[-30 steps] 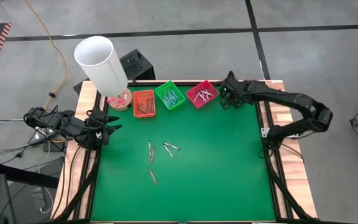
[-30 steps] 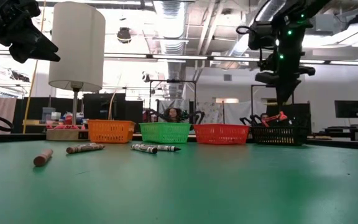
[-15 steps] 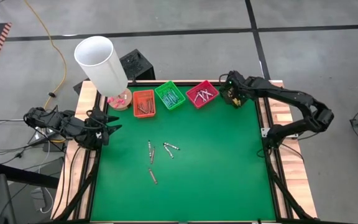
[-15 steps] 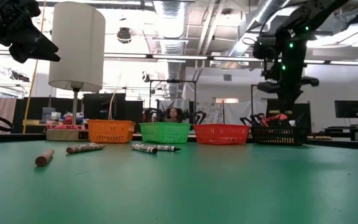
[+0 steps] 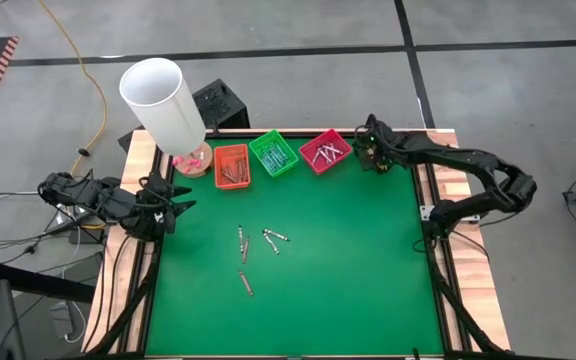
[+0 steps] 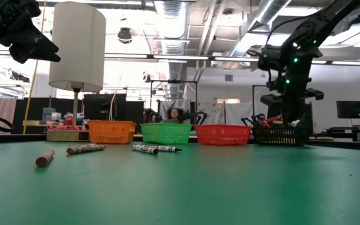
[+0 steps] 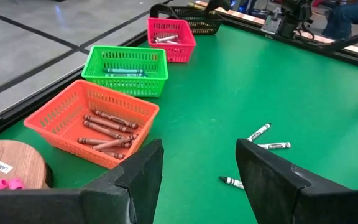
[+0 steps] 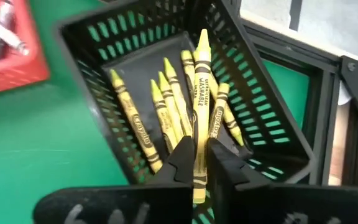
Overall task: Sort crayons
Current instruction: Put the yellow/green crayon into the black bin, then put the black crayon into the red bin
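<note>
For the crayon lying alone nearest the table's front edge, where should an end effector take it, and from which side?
Grip the lone crayon at mid-length, coming straight down from above. It lies flat on the green table, apart from the other loose crayons, so the fingers should close across its thin width, set crosswise to its long axis.
</note>
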You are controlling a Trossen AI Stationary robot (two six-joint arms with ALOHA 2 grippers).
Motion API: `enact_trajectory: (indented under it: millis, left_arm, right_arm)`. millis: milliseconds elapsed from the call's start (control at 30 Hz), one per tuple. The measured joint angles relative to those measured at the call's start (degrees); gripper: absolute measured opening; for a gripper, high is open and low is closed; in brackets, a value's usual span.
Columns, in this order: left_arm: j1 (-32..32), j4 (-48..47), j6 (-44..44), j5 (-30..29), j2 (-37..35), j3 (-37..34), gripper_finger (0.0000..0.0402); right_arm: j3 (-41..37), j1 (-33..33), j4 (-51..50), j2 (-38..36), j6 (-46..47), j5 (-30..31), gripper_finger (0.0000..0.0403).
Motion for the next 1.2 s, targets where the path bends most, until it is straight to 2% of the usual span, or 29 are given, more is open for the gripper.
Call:
enact_trajectory:
  millis: [400, 533, 700, 867, 967, 1100, 1200]
  left_arm:
    - [0.00, 0.00, 0.00, 0.00, 0.00, 0.00, 0.0192]
    - [0.00, 0.00, 0.00, 0.00, 0.00, 0.00, 0.0192]
    - [0.00, 0.00, 0.00, 0.00, 0.00, 0.00, 0.0192]
    - [0.00, 0.00, 0.00, 0.00, 0.00, 0.00, 0.0192]
    - [0.00, 0.00, 0.00, 0.00, 0.00, 0.00, 0.0192]
    - [0.00, 0.00, 0.00, 0.00, 0.00, 0.00, 0.0192]
    - [0.00, 0.00, 0.00, 0.00, 0.00, 0.00, 0.0192]
  right_arm:
    - [-0.04, -0.42, 3.07, 6.42, 0.11, -0.07, 0.0067]
    - [0.00, 0.01, 4.85, 4.55, -0.45, -0.11, 0.0075]
    - [0.00, 2.25, 7.14, -1.66, -1.53, -0.31, 0.0076]
    - [0.04, 6.69, 9.39, -9.27, -1.57, -0.70, 0.0076]
    - [0.04, 10.48, 10.75, -12.49, -1.51, -3.61, 0.0076]
    - [0.04, 17.38, 14.15, -13.62, -1.20, -8.28, 0.0076]
    - [0.06, 23.81, 18.27, -12.29, -0.95, -9.31, 0.0076]
